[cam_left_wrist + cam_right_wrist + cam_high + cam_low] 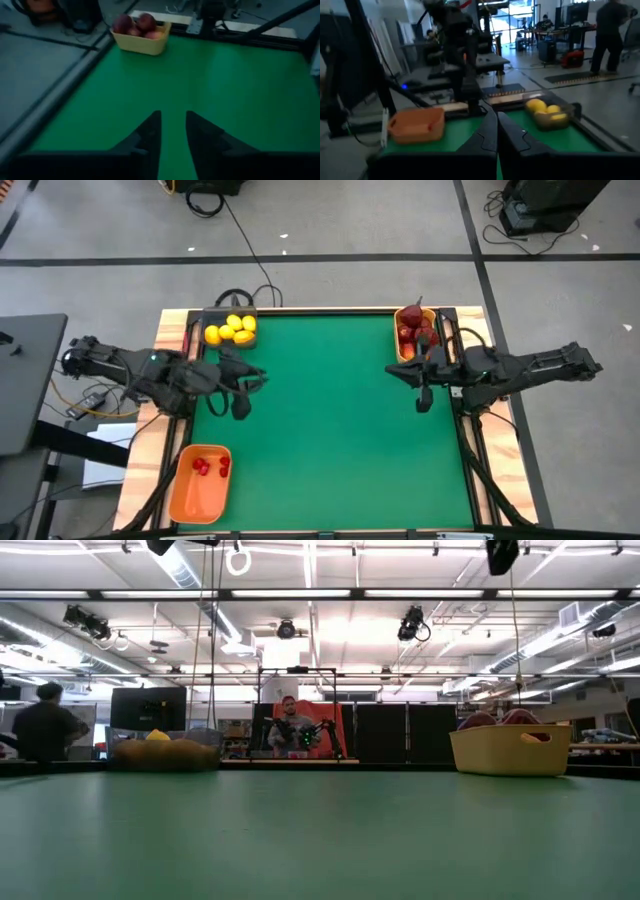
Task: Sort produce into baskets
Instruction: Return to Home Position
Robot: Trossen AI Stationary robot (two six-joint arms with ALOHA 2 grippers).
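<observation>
Three trays sit along the edges of the green table (330,430), and both arms hang over it with nothing in their grasp.

At the near left corner in the high view, the orange tray (190,498) holds a few small red pieces (210,466). Just beyond it, the left gripper (240,402) hovers above the table's left side. Its fingers (150,132) are parted by a narrow gap with bare green showing between them, and they touch nothing. At the far left corner, the dark grey tray (212,316) is filled with yellow lemons (232,330).

The middle of the table is bare green.

At the far right corner, the yellow tray (140,45) holds dark red apples (135,24) heaped above its rim. Just on the near side of it, the right gripper (424,398) hovers over the table's right side. Its fingers (487,135) are pressed together with only a hairline between them, and they grip nothing. All the produce lies in the trays, well apart from both grippers.
</observation>
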